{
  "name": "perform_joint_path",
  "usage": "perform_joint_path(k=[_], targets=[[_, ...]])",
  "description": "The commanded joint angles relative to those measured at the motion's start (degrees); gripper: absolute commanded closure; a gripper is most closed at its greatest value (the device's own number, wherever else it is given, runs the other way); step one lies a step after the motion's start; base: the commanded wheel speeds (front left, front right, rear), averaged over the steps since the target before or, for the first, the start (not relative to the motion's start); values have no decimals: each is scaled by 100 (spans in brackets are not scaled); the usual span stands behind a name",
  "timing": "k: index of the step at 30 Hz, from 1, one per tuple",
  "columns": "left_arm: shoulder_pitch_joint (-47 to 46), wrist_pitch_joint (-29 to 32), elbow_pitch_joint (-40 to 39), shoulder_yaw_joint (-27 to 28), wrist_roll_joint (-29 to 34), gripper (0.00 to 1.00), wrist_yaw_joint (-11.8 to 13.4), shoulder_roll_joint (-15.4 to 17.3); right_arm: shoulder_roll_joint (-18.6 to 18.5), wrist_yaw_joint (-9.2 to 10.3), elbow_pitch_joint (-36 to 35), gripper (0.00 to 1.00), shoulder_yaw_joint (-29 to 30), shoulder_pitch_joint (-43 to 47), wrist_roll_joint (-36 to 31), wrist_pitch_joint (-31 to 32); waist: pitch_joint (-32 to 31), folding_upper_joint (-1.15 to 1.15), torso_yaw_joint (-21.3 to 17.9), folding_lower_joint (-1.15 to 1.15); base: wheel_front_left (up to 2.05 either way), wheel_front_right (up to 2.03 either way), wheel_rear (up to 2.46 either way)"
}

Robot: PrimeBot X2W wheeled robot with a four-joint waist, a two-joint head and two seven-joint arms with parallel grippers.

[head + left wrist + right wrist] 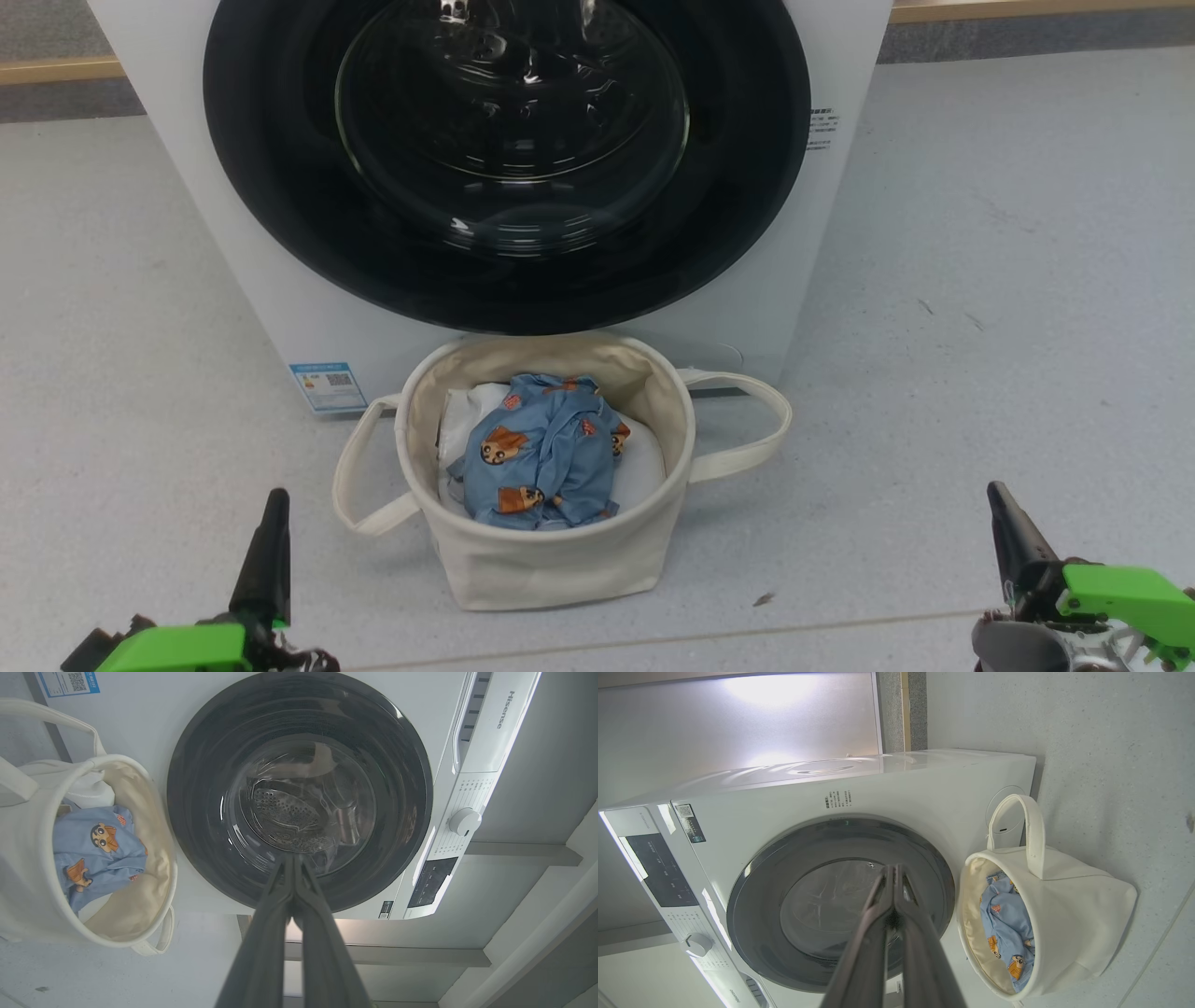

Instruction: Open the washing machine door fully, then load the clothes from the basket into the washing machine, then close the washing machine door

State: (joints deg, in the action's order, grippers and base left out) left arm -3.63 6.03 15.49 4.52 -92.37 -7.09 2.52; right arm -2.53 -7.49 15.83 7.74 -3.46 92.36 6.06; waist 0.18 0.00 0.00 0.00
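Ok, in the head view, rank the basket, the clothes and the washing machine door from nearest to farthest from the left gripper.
1. basket, just right of the left gripper, its loop handle closest.
2. clothes, inside the basket, centre.
3. washing machine door, behind the basket, shut.
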Motion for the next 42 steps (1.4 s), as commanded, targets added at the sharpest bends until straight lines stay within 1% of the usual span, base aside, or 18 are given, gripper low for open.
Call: perform_joint_path(k=[1,42], targets=[[-256,48,-145,202,22,100,-40,39,-35,0,-180,100,-116,-273,-24,47,0,0,0,0,0,0,0],[-256,50,-145,204,24,100,-40,37,-35,0,-180,100,-116,-273,-25,48,0,0,0,0,0,0,0]])
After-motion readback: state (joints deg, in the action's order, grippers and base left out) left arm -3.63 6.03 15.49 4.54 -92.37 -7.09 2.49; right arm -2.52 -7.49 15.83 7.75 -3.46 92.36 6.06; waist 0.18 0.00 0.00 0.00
